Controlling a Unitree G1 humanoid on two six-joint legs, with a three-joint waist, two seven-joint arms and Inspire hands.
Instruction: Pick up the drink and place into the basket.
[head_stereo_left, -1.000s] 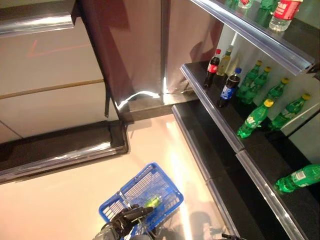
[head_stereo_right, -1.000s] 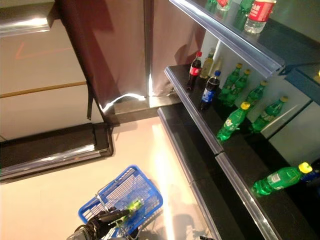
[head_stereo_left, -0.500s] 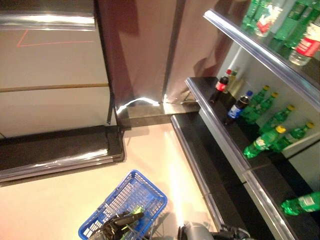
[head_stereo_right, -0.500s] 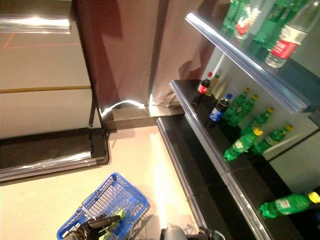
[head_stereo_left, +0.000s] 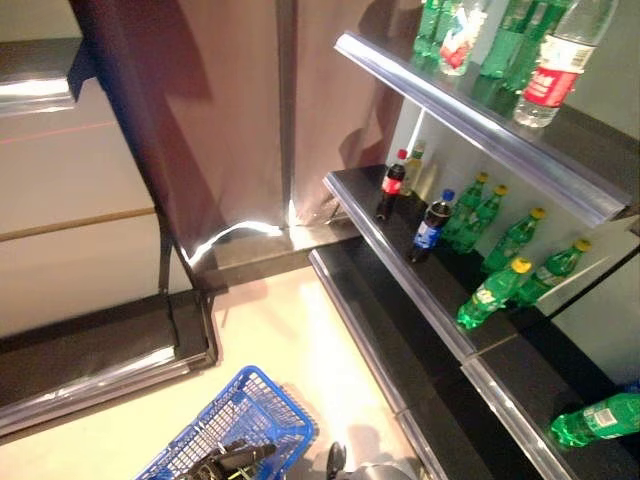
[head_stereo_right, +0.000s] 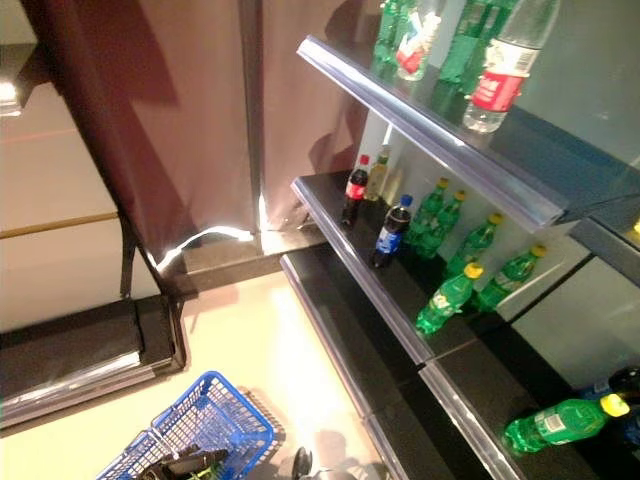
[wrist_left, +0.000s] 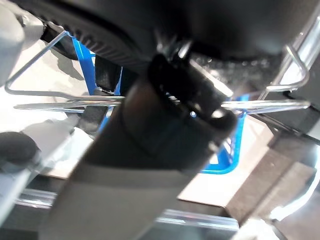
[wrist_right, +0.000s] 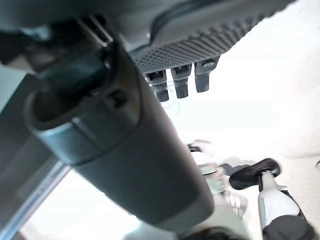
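The blue basket (head_stereo_left: 240, 425) hangs low at the left, off the pale floor. My left hand (head_stereo_left: 228, 462) is shut on its thin wire handles (wrist_left: 55, 104); the blue rim also shows in the left wrist view (wrist_left: 231, 150). Drinks stand on the black shelves at the right: green bottles with yellow caps (head_stereo_left: 492, 294), a cola bottle (head_stereo_left: 390, 190) and a dark bottle with a blue label (head_stereo_left: 430, 228). One green bottle (head_stereo_left: 598, 420) stands apart on the lower shelf. My right hand (wrist_right: 177, 82) hangs empty over the floor, fingers relaxed.
A top shelf (head_stereo_left: 470, 110) carries green bottles and a clear bottle with a red label (head_stereo_left: 552, 68). The shelves' metal front edges (head_stereo_left: 400, 250) jut out at the right. A brown curtain (head_stereo_left: 240, 110) hangs behind. A low black platform (head_stereo_left: 100, 350) lies at the left.
The whole picture has shifted, so the camera has moved: the shelves show more fully and the basket sits lower in the view. My left hand still holds the basket.
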